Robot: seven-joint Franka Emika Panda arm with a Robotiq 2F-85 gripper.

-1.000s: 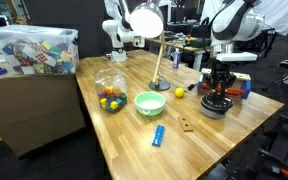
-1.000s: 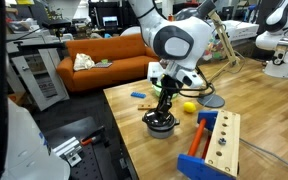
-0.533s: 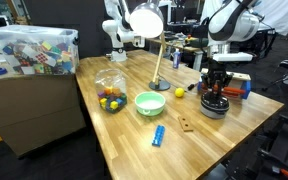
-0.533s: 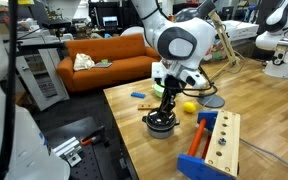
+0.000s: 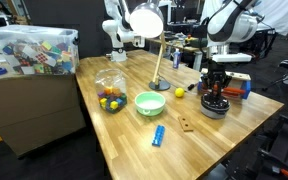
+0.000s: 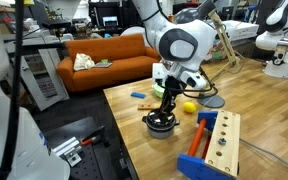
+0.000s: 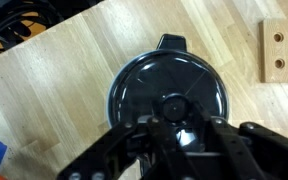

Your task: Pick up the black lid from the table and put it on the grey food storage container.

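The black lid (image 7: 169, 80), round with a small centre knob, lies flat on the grey food storage container (image 5: 214, 109) near the table's edge. The lid covers the container's rim in the wrist view. My gripper (image 7: 174, 118) is straight above the lid, fingers close together at the knob, apparently shut on it. In both exterior views the gripper (image 5: 215, 92) (image 6: 164, 108) points down onto the container (image 6: 161, 124).
A light green bowl (image 5: 150, 102), a clear container of coloured cubes (image 5: 110, 95), a yellow ball (image 5: 180, 93), a blue object (image 5: 158, 134) and a small wooden piece (image 5: 187, 124) (image 7: 276, 50) share the table. A desk lamp (image 5: 144, 20) stands behind. A drilled wooden block (image 6: 222, 140) is nearby.
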